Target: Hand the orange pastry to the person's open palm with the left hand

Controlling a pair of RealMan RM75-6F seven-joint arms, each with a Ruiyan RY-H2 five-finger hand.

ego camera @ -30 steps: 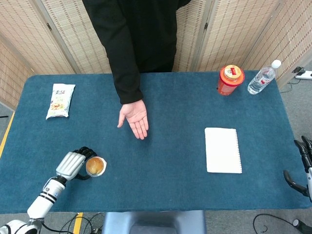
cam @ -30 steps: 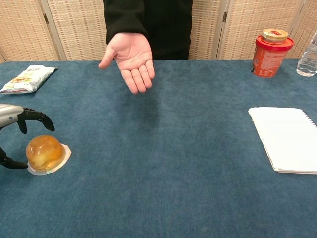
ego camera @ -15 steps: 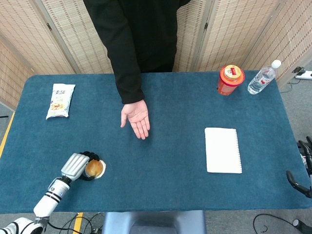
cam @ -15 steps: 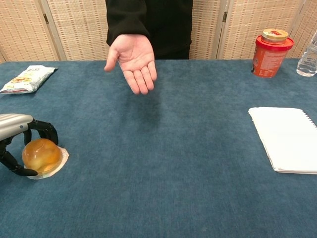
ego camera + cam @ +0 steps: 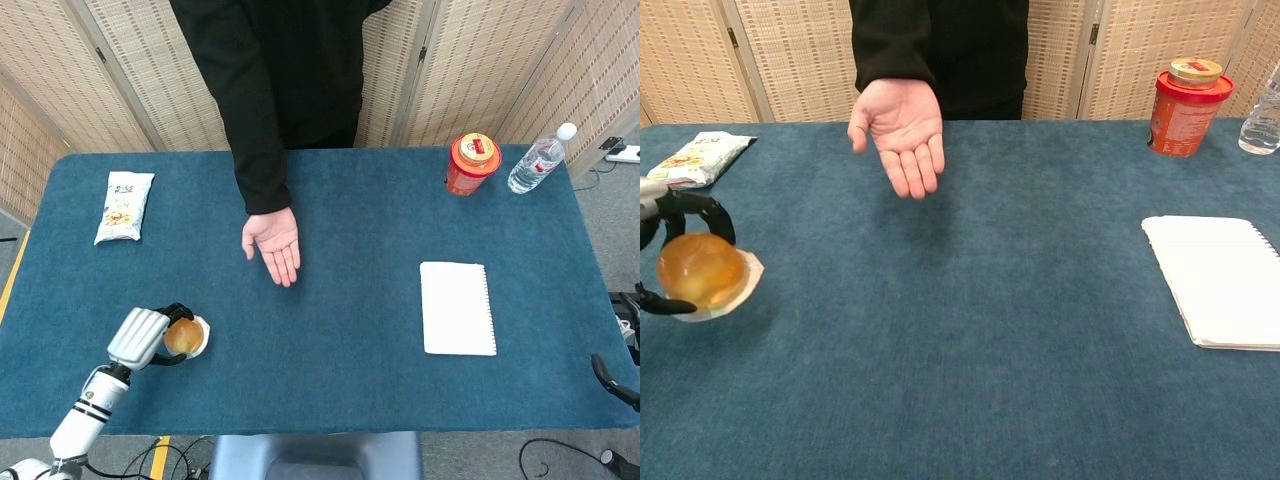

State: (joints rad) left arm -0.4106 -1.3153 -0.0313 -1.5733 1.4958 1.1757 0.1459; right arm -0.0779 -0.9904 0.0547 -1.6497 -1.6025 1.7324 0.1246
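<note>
The left hand (image 5: 662,250) now grips the orange pastry (image 5: 698,272) and holds it clear of the table (image 5: 990,350), its paper base tilted, where a second ago it sat flat on the cloth between open fingers. The person's palm (image 5: 898,120) shifts slightly left and lower.

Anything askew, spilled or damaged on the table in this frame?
Nothing stands out. The left hand holds the orange pastry tilted, apparently off the cloth. The person's open palm waits. The snack packet, red jar, water bottle and notepad look intact.
</note>
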